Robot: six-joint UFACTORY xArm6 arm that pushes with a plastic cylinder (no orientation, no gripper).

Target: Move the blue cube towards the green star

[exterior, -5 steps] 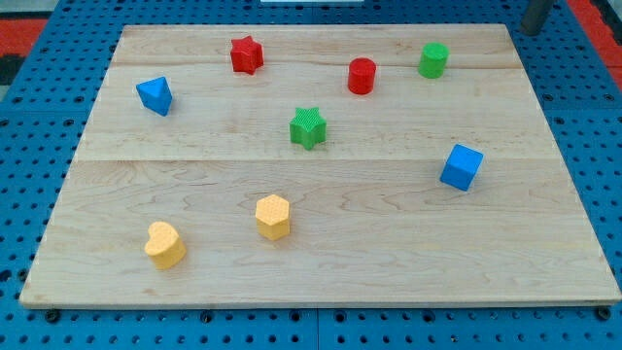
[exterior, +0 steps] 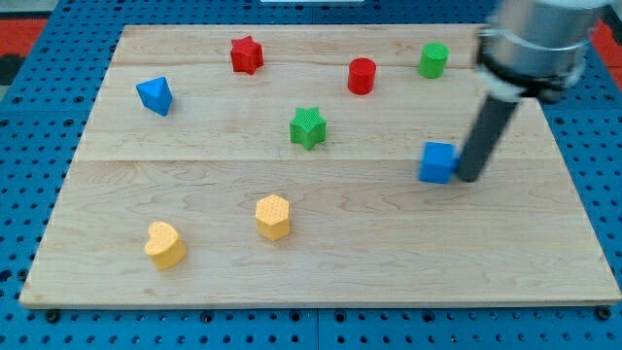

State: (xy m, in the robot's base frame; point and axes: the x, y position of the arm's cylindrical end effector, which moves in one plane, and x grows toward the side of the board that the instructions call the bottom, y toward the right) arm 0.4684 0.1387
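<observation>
Tip (exterior: 468, 178) down at right of centre, pressed against the blue cube's (exterior: 438, 162) right side; no fingers, nothing held. Green star (exterior: 307, 127) well apart, upper-left of it.

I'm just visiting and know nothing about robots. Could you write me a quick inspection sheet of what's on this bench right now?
Surface: wooden board on blue pegboard.
Job's things: blue cube right of green star, apart.
Clutter: red star, red cylinder, green cylinder, blue pyramid-like block, yellow hexagonal block, yellow heart.
Hand: none; my tip at the cube's right side.
Cables: nothing seen.
Surroundings: red strips at the top corners.
</observation>
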